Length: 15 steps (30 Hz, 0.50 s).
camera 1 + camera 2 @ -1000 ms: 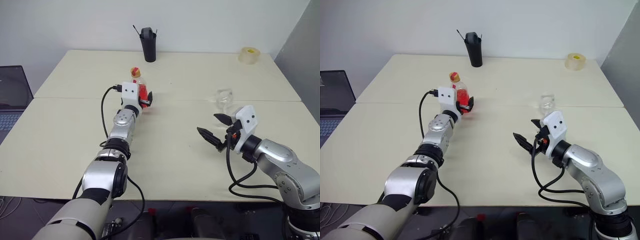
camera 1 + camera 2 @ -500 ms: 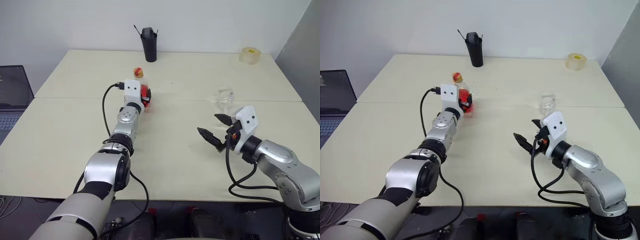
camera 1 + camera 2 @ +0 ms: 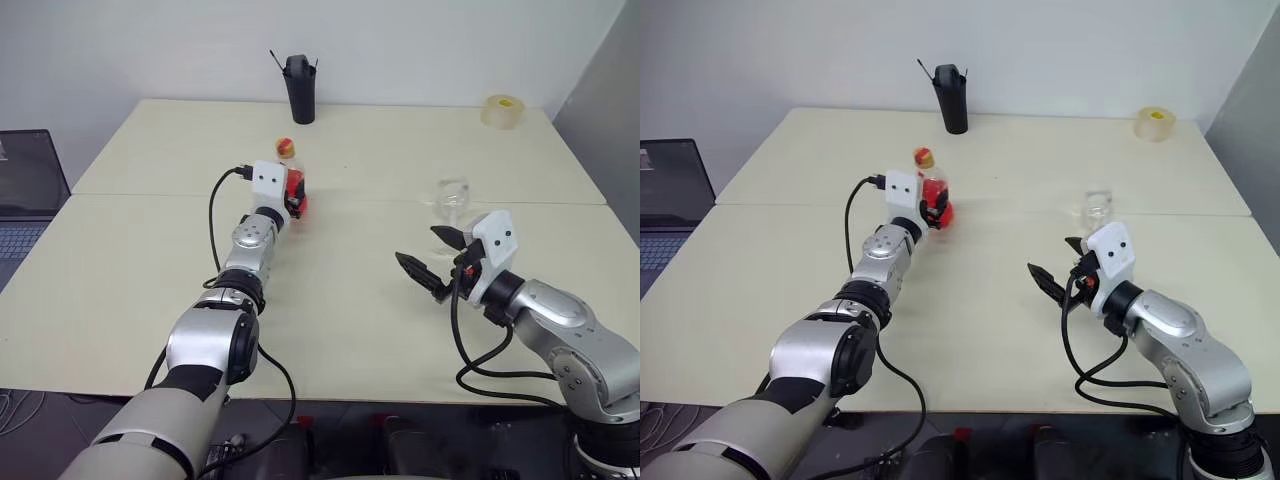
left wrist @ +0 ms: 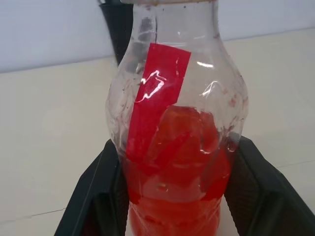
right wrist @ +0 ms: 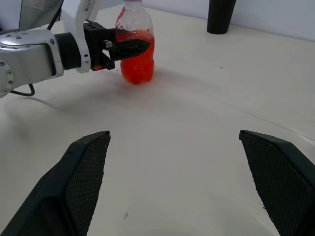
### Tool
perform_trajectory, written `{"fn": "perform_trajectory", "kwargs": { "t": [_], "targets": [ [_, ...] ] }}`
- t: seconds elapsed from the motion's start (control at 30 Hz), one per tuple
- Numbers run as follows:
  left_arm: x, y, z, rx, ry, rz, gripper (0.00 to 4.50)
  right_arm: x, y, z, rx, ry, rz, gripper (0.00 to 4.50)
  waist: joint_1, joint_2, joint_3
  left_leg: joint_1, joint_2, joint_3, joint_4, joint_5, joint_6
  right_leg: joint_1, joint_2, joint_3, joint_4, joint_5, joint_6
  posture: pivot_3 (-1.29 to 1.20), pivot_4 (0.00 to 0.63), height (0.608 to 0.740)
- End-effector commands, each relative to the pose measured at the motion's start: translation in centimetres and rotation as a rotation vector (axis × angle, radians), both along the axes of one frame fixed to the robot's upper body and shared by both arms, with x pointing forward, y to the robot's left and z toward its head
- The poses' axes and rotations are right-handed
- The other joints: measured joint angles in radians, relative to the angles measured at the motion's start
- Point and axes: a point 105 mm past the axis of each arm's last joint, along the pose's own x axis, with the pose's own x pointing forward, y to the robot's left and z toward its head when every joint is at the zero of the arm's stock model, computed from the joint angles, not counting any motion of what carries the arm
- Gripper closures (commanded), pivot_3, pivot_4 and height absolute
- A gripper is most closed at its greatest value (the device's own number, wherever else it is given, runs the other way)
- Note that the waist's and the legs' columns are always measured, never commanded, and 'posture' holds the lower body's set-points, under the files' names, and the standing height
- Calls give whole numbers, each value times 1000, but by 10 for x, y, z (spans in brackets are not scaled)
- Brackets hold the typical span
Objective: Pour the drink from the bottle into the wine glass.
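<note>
Left gripper [image 3: 934,207] clamps the bulging clear plastic bottle [image 4: 177,137]; right gripper's [image 3: 432,258] ribbed black fingers gape.

Head views look down over table [image 3: 330,300]; both wrist views share bottle [image 5: 136,49].

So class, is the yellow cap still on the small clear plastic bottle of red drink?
Yes, the yellow cap sits on the neck of the small clear plastic bottle, seen in the right eye view.

Even, bright light from above, soft shadow beside the bottle [image 5: 135,46], white glints on its plastic
</note>
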Motion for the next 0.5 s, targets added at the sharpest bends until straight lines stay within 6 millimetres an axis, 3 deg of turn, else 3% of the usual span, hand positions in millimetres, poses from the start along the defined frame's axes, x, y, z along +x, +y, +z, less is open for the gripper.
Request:
{"fn": "perform_trajectory", "kwargs": {
  "t": [0.03, 0.23, 0.5],
  "targets": [
    [-8, -21, 14, -15, -57, -181, 2290, -4, -3, 18, -5, -70, 6, 0, 1, 0, 0, 0, 0, 0, 0, 0, 0, 0, 0, 0, 0, 0, 0, 0, 150, 740],
    [-31, -33, 20, 28, -74, -426, 2293, -6, -7, 22, -14, -77, 11, 0, -3, 0, 0, 0, 1, -1, 0, 0, 0, 0, 0, 0, 0, 0, 0, 0, 150, 740],
    [-90, -54, 14, 97, 25, -771, 2316, -15, -16, 25, -56, -61, 55, 0, -4, 0, 0, 0, 4, -1, 0, -1, 1, 0, 0, 1, 0, 0, 0, 0, 150, 740]
  ]
}}
